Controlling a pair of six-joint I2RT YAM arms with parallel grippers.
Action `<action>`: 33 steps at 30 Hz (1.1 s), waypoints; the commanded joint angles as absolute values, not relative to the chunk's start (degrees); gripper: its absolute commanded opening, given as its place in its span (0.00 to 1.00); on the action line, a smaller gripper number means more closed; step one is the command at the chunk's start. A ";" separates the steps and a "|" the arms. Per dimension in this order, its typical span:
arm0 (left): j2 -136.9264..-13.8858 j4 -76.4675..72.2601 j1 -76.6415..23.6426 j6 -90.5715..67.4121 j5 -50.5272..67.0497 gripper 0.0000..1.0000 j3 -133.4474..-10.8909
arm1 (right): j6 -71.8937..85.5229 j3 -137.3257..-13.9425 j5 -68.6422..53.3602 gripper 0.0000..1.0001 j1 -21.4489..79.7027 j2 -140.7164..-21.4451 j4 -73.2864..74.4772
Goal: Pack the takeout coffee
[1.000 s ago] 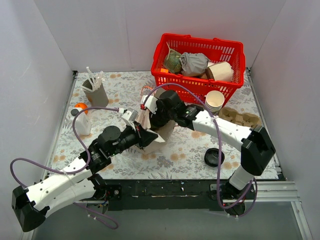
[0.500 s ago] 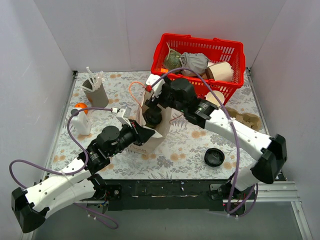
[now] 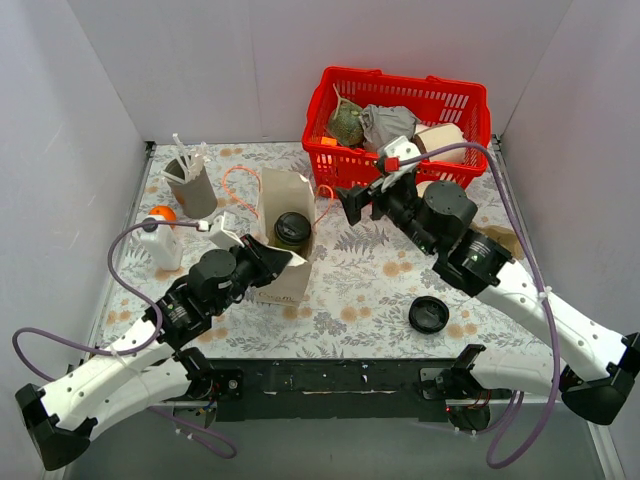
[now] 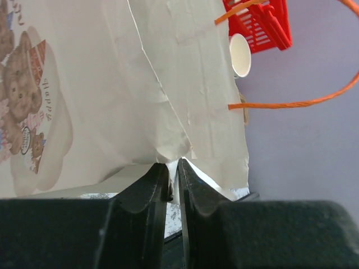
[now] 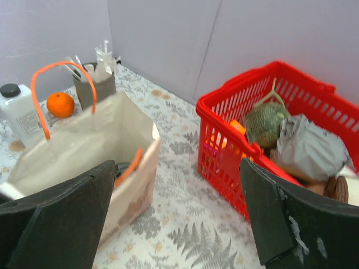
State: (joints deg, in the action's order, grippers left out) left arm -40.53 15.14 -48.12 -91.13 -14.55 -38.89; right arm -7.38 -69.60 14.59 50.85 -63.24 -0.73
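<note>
paper bag (image 4: 112,84): matt brown paper, creased, bears printed on one face | its handles (image 4: 291,103): twisted orange cord, material unclear | takeout coffee (image 3: 292,228): black plastic lid, faint sheen | basket (image 5: 221,143): glossy red plastic lattice | loose lid (image 3: 428,315): shiny black plastic | table cover (image 3: 370,285): matt floral print | cup (image 4: 240,54): smooth cream paper

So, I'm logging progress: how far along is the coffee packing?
Done: the dark green paper cup with black dome lid sits inside the tan paper bag. In hand: the left gripper pinches the bag's edge; the right gripper is open and empty. Left: perhaps only releasing the bag.
</note>
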 commanded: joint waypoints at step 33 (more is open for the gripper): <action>-38.23 55.20 -47.72 -89.13 -29.53 0.98 -64.42 | 1.67 -60.56 27.25 0.98 50.45 -51.07 12.04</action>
State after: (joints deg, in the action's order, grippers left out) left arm -39.40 48.56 -48.10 -91.33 -26.96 -60.97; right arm 1.54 -61.52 27.07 50.74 -52.56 13.67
